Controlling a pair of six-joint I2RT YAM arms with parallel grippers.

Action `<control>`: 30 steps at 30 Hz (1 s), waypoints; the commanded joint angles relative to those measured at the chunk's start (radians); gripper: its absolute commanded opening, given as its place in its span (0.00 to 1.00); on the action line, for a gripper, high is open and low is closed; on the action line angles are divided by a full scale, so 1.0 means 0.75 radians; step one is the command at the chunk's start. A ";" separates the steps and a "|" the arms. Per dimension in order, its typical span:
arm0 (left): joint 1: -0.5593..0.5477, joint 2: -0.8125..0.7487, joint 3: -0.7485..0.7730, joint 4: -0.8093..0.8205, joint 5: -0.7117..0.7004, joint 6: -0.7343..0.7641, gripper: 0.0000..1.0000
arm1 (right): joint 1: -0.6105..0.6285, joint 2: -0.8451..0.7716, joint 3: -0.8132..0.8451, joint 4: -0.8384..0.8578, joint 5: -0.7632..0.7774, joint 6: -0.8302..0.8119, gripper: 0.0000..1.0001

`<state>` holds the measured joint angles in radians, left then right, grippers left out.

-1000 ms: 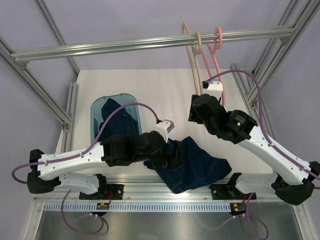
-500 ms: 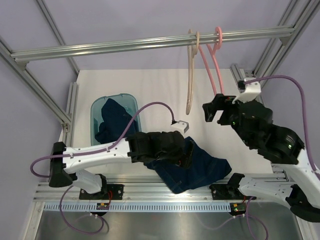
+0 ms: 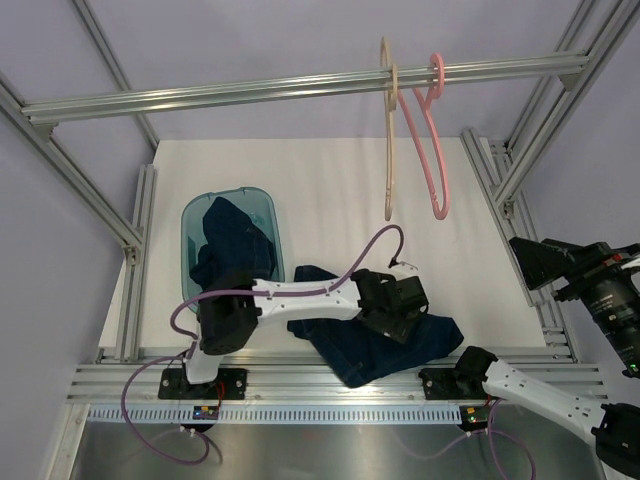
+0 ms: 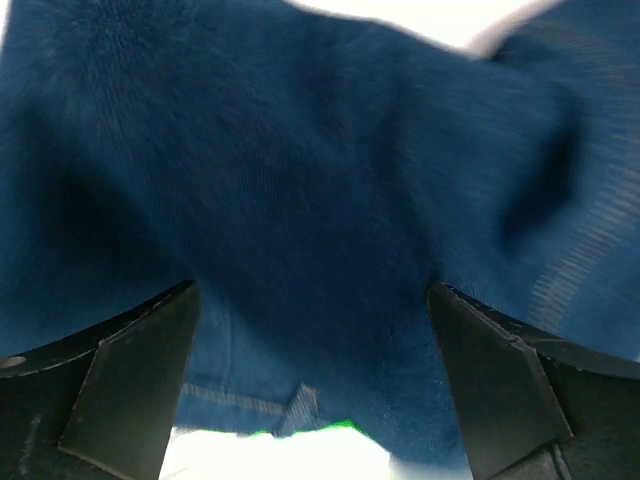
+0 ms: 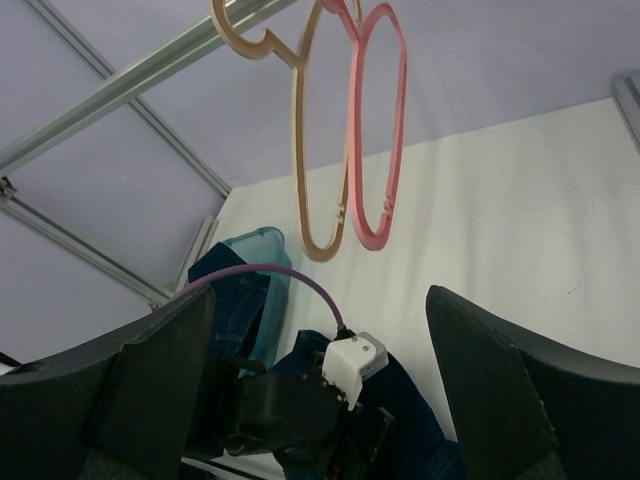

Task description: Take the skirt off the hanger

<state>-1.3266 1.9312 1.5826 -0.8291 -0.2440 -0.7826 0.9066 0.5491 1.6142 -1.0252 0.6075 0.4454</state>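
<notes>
The dark blue denim skirt (image 3: 385, 345) lies crumpled on the white table near the front edge, off any hanger. My left gripper (image 3: 404, 312) is low over its middle, jaws wide open; in the left wrist view (image 4: 313, 290) denim (image 4: 320, 180) fills the space between the fingers. A beige hanger (image 3: 389, 170) and a pink hanger (image 3: 440, 212) hang bare on the overhead rail. My right gripper (image 3: 530, 262) is at the far right, open and empty. In the right wrist view (image 5: 320, 295) it looks at the beige hanger (image 5: 320, 250), the pink hanger (image 5: 372, 240) and the skirt (image 5: 405, 405).
A teal bin (image 3: 225, 193) at the left holds another dark denim garment (image 3: 228, 245). Aluminium frame posts stand at both sides of the table, and the rail (image 3: 250, 92) crosses overhead. The left arm's purple cable (image 3: 360, 255) arches above the skirt.
My right arm has drawn back from the hangers to the far right. My left arm has stretched rightward across the skirt. The beige hanger has swung and now hangs straight.
</notes>
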 commanded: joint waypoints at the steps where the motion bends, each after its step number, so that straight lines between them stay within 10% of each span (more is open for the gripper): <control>1: 0.036 0.122 0.005 0.048 -0.012 0.000 0.99 | -0.008 -0.024 -0.043 -0.099 -0.023 0.044 0.94; 14: 0.090 0.321 -0.263 0.408 0.159 -0.034 0.95 | -0.006 -0.168 -0.150 -0.134 -0.053 0.106 0.94; 24: 0.090 0.217 -0.666 0.713 0.166 -0.112 0.00 | -0.006 -0.200 -0.162 -0.145 -0.035 0.126 0.94; 30: 0.090 -0.081 -0.777 0.630 -0.001 -0.067 0.00 | -0.008 -0.202 -0.162 -0.147 -0.041 0.136 0.94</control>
<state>-1.2480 1.8385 1.0901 -0.2203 -0.2119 -0.8288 0.9066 0.3985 1.4914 -1.1366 0.5812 0.5335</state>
